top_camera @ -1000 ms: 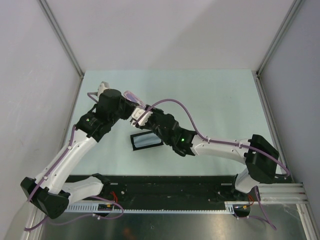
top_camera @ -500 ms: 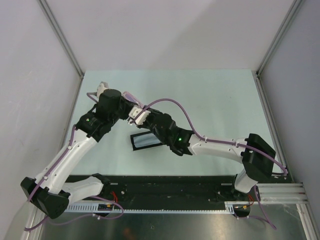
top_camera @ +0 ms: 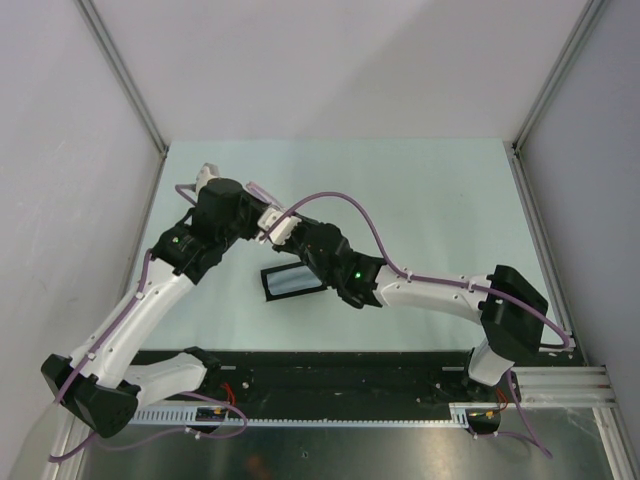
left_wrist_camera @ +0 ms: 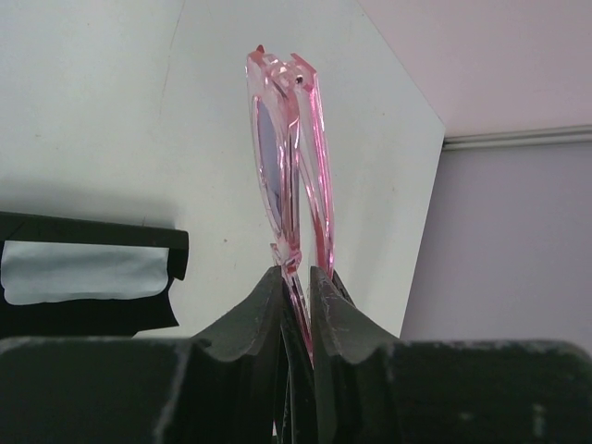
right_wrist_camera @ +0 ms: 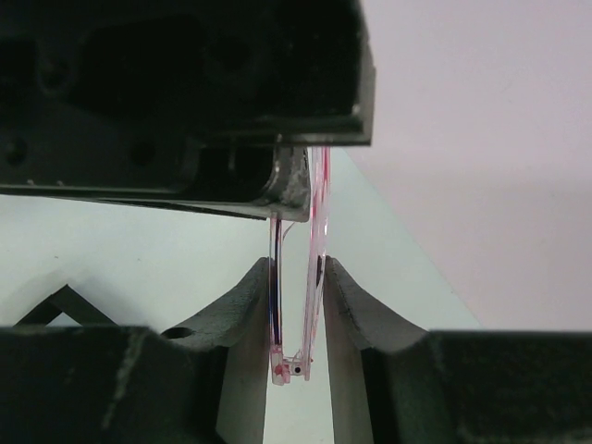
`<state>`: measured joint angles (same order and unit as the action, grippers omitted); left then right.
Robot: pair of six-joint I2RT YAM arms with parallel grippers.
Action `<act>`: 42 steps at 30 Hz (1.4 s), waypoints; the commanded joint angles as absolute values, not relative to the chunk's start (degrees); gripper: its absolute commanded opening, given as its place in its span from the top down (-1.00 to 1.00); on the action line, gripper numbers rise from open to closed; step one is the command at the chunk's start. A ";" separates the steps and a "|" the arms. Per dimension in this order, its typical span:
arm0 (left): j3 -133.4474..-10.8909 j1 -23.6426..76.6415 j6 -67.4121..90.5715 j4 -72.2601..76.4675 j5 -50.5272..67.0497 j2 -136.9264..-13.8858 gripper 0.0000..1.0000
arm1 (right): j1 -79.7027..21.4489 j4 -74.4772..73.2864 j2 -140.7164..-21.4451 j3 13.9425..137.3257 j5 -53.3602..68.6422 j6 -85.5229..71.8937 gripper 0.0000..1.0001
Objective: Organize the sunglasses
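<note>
One pale green table [top_camera: 430,200] carries an open black case [left_wrist_camera: 92,233] with a pale blue cloth [left_wrist_camera: 83,273] inside. Above it, just behind the case, the left gripper [left_wrist_camera: 296,277] pinches the folded sunglasses [left_wrist_camera: 294,157] at one end. The right gripper [right_wrist_camera: 296,277] is narrowed onto the same end.

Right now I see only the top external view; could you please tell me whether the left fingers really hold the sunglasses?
Observer: Yes. The left wrist view shows the left fingers shut on one end of the sunglasses.
Operator: Are they folded?
Observer: Yes, they are folded flat and stick straight out of the grip.
Operator: And the right arm?
Observer: The right wrist view shows the right fingers closely flanking the held end. I cannot tell whether they press it.
</note>
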<state>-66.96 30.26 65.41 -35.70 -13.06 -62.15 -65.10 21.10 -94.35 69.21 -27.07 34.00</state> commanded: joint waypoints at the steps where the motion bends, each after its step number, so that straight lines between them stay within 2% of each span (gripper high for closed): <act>1: -68.91 30.59 64.95 -34.80 -13.09 -61.35 0.54 | -64.69 22.85 -94.57 71.81 -27.60 31.99 0.68; 8: -69.17 30.67 63.02 -34.80 -15.46 -60.38 0.44 | -64.16 21.71 -93.87 71.81 -27.25 30.85 0.73; 10: -69.26 30.59 61.97 -34.80 -16.17 -59.51 0.23 | -64.16 21.01 -93.43 71.81 -27.25 30.59 0.73; 11: -69.34 30.67 61.44 -34.89 -16.87 -59.24 -0.10 | -64.16 20.74 -93.25 71.81 -27.07 30.41 0.73; 12: -69.52 30.59 61.00 -34.81 -17.31 -58.89 -0.17 | -64.07 20.22 -92.90 71.81 -26.90 30.15 0.73; 15: -69.61 30.59 59.68 -34.89 -19.41 -57.48 -0.32 | -63.72 19.08 -92.64 71.81 -26.72 29.10 0.71; 19: -69.87 29.80 57.49 -34.81 -21.97 -55.99 -0.41 | -63.02 17.32 -91.32 71.81 -25.14 27.16 0.70; 22: -71.54 26.73 52.58 -34.72 -19.53 -55.90 -0.49 | -62.49 15.12 -89.31 71.81 -22.86 25.58 0.68; 24: -75.05 23.30 44.70 -34.80 -15.75 -57.30 -0.51 | -61.79 12.23 -87.72 71.81 -19.01 22.96 0.68; 25: -76.45 21.90 41.34 -34.80 -9.99 -57.91 -0.52 | -60.57 11.00 -85.89 71.81 -16.98 21.37 0.68; 27: -81.37 21.62 31.00 -34.80 -4.60 -59.94 -0.52 | -58.55 6.96 -83.51 71.81 -8.99 18.30 0.67; 33: -86.92 21.45 13.65 -34.63 26.41 -61.43 -0.55 | -50.90 -3.42 -76.56 73.21 11.23 8.80 0.62; 34: -87.10 21.45 12.41 -34.54 35.76 -61.52 -0.55 | -50.28 -4.47 -76.20 73.56 13.08 6.79 0.62; 37: -87.36 21.45 8.01 -34.45 45.68 -61.44 -0.58 | -47.47 -7.03 -74.71 74.35 21.51 3.62 0.62; 42: -88.85 21.45 1.60 -34.28 54.83 -58.63 -0.67 | -44.57 -10.10 -74.09 75.41 32.42 -0.78 0.63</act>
